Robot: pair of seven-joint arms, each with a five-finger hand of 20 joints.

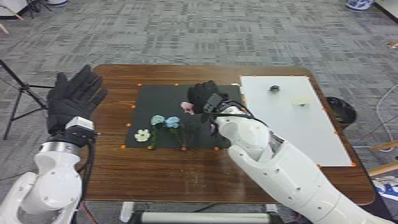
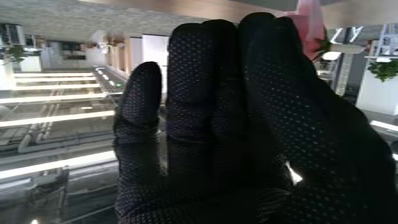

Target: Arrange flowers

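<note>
Beside 1 pink flower [image 1: 187,107], the right robot hand [image 1: 203,95] (over the mat [image 1: 158,102]) hangs narrow.

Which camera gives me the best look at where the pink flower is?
The head view: it shows the pink flower against the dark mat, left of the right hand. The right wrist view shows it larger, but cut off at the edge beside that hand.

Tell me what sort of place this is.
Probably a robotics lab or workshop: a white robot arm extends over a wooden table, a black tripod stands beside it, and there are long strip lights.
</note>
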